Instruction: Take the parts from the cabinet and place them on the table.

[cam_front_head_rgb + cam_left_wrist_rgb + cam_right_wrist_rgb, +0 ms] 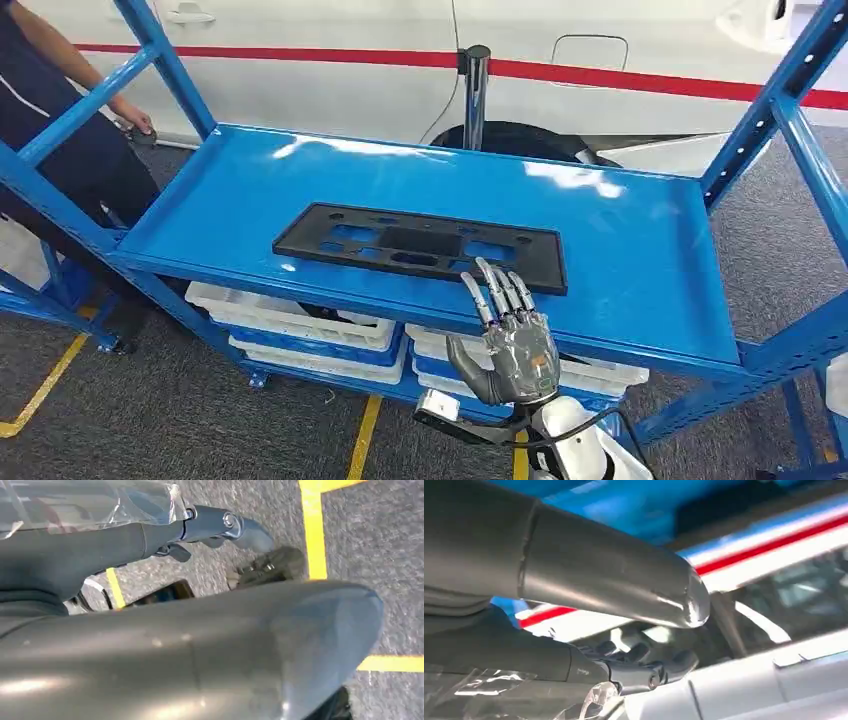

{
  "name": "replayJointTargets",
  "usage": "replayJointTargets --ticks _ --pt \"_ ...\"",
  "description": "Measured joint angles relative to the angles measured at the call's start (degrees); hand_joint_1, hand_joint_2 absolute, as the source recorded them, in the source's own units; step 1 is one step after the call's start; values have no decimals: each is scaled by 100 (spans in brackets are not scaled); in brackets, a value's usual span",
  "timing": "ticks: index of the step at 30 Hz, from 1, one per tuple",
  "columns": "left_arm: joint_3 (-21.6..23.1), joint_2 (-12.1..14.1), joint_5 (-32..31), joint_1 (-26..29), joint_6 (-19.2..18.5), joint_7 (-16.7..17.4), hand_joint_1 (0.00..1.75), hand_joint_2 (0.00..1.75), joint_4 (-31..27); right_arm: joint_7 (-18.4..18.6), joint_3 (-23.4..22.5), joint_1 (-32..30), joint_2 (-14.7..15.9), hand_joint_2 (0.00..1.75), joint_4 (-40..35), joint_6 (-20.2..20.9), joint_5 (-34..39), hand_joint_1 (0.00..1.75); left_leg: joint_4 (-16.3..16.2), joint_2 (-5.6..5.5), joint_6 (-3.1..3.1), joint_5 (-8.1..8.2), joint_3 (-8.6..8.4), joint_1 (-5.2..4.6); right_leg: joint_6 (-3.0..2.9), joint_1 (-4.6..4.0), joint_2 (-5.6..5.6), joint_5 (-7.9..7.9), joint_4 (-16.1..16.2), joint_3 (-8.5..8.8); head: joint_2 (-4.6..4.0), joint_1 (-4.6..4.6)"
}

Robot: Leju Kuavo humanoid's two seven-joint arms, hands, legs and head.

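Closest to me is my right hand (512,335), raised at the front edge of the blue shelf (640,250) with its fingers (497,290) stretched out straight and slightly apart, holding nothing; the thumb sticks out to the side. The fingertips just reach the near long edge of the flat black plastic part (420,246), toward its right end, and from the head view I can't tell whether they press on it or hover just above. That is the relation I'd steer by: the part lies directly ahead of this hand, flat on the shelf, with its long axis running left to right across my line of reach, so the hand meets it side-on, not end-on. I judge the right hand the one to use, since it is already at the part. My left hand (190,645) hangs low over grey floor with yellow lines, well apart from the shelf, and I cannot tell from its wrist view whether it is spread or curled. Under the shelf sit white trays (300,325). Farther off, at the frame's left post, a person (60,110) stands, and behind everything a white car body with a red stripe (620,75).
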State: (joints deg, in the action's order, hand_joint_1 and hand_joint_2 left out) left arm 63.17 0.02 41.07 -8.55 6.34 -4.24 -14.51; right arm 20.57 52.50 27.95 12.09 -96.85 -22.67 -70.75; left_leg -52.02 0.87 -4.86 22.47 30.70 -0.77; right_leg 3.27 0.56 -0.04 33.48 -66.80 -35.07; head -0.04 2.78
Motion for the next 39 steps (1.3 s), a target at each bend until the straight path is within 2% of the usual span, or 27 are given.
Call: replayJointTargets --ticks 2,3,6,7,8,9,10,12,13,16,17,19,21,22,23,24,25,27,29,30,31,33,34,35,37,38,39 --pt "0 -50 17 -2 -46 -65 0 0 0 22 0 -52 9 0 0 7 -28 0 -5 -95 62 58 -19 55 121 74 1 111 -636 -398 0 2" --pt "0 -55 22 12 -57 -81 0 0 0 31 0 -69 9 0 0 13 -42 0 -14 -133 106 85 -44 94 183 111 0 -9 -596 -422 0 2" --pt "0 -59 28 22 -63 -137 0 0 0 48 0 -81 26 0 0 41 -57 0 -194 -231 335 270 -122 280 435 301 1 -803 737 166 0 2" --pt "0 -15 28 16 -59 -140 0 0 11 50 0 -106 39 0 4 48 -57 0 -279 -255 433 363 -64 238 512 270 96 -622 772 193 0 -7" --pt "2 -26 22 -7 -52 -146 0 0 13 52 -6 -93 35 0 -7 52 -57 0 -407 -260 483 470 -14 254 286 277 101 -562 817 220 0 -20" --pt "0 -26 26 -11 -48 -153 0 0 13 57 -17 -96 35 0 -7 50 -57 0 -375 -256 495 506 -44 240 150 280 87 -521 788 220 0 -11" --pt "2 -26 26 -5 -52 -151 0 0 13 66 -20 -105 37 0 -7 52 -57 0 -325 -259 495 522 -87 238 94 272 68 -485 785 239 0 2" --pt "2 -13 28 4 -52 -151 0 0 13 66 -20 -97 33 0 -9 52 -59 0 -353 -236 532 545 -133 269 8 278 66 -419 779 319 0 -2" --pt "2 -20 26 -3 -55 -155 0 0 13 77 -33 -100 28 0 -13 52 -57 0 -618 -150 524 588 -15 255 -43 271 46 -381 782 389 0 7" --pt "0 -20 24 -24 -55 -177 0 0 13 101 -39 -101 31 0 -24 52 -61 0 -2036 -105 504 880 941 231 -82 220 20 -249 846 593 0 4" --pt "0 -17 31 -20 -68 -159 0 0 13 107 -39 -104 31 0 -24 52 -70 0 -2392 -104 465 856 1276 197 -99 192 20 -184 877 700 0 4" --pt "0 -20 26 -17 -70 -151 0 0 13 129 -39 -109 31 0 -24 41 -101 0 -2133 -109 311 368 1475 97 -127 122 29 -52 959 960 0 7" --pt "0 -17 26 -5 -79 -149 0 0 15 138 -44 -109 28 0 -24 4 -151 0 -1084 -125 41 -484 1244 -32 -160 31 42 74 1118 1290 0 9" --pt "0 2 26 25 -85 -135 0 0 22 155 -48 -133 28 175 -24 -24 -197 0 -493 -159 -172 -892 1146 -159 -175 37 59 132 1246 1441 0 7" --pt "0 31 33 60 -85 -133 0 0 35 162 -55 -134 44 175 -17 -79 -258 0 -544 -154 -303 -821 1024 -208 -124 -27 61 161 1350 1508 -2 -31" --pt "0 18 33 78 -90 -133 0 0 35 171 -57 -136 39 175 -17 -114 -306 0 -447 -164 -338 -791 977 -253 -117 71 96 161 1468 1567 -2 -20" --pt "2 9 33 85 -94 -124 0 0 35 173 -61 -135 31 175 -22 -138 -330 0 -378 -155 -377 -716 915 -273 -97 85 85 134 1560 1689 0 -6" --pt "2 18 33 60 -94 -131 0 0 37 173 -70 -132 17 175 -53 -157 -372 0 -93 -145 -447 -588 653 -240 -15 54 72 -150 1321 1625 0 -9" --pt "0 7 31 50 -105 -135 0 0 37 175 -83 -150 28 175 -55 -162 -415 0 158 -157 -406 -511 338 -178 -14 51 51 -355 325 1089 0 -9" --pt "0 -9 31 58 -118 -133 0 0 37 175 -85 -159 42 175 -55 -168 -424 0 191 -163 -375 -454 232 -153 -6 59 52 -207 -72 779 0 -4" --pt "0 -28 31 70 -129 -133 0 0 37 175 -85 -167 48 175 -52 -168 -437 0 205 -172 -303 -365 131 -124 18 62 51 94 -300 516 0 -5" --pt "0 -57 28 96 -129 -133 0 0 37 168 -87 -199 48 175 -55 -168 -489 0 203 -209 -178 -200 -55 -69 96 70 50 651 -328 182 0 -4" --pt "0 -57 28 100 -129 -133 0 0 37 166 -87 -225 48 175 -55 -170 -514 0 201 -222 -119 -117 -159 -32 148 89 49 672 -161 86 0 -4" --pt "0 -57 24 100 -127 -133 0 0 37 166 -87 -248 48 175 -55 -168 -562 0 196 -231 -57 -35 -257 5 201 124 48 437 164 66 0 -7" --pt "0 -59 17 100 -122 -135 0 0 37 171 -87 -290 46 175 -59 -166 -697 0 115 -224 83 158 -358 49 335 203 51 -580 1057 153 0 -4" --pt "0 -52 17 89 -120 -135 0 0 39 186 -83 -304 44 175 -66 -151 -734 0 5 -212 139 277 -438 73 330 218 -19 -859 1202 150 -2 -4" --pt "0 -57 11 87 -105 -146 0 0 39 201 -79 -282 22 175 -110 -149 -765 0 11 -204 198 351 -398 70 220 141 -72 -757 1179 195 -2 -11"
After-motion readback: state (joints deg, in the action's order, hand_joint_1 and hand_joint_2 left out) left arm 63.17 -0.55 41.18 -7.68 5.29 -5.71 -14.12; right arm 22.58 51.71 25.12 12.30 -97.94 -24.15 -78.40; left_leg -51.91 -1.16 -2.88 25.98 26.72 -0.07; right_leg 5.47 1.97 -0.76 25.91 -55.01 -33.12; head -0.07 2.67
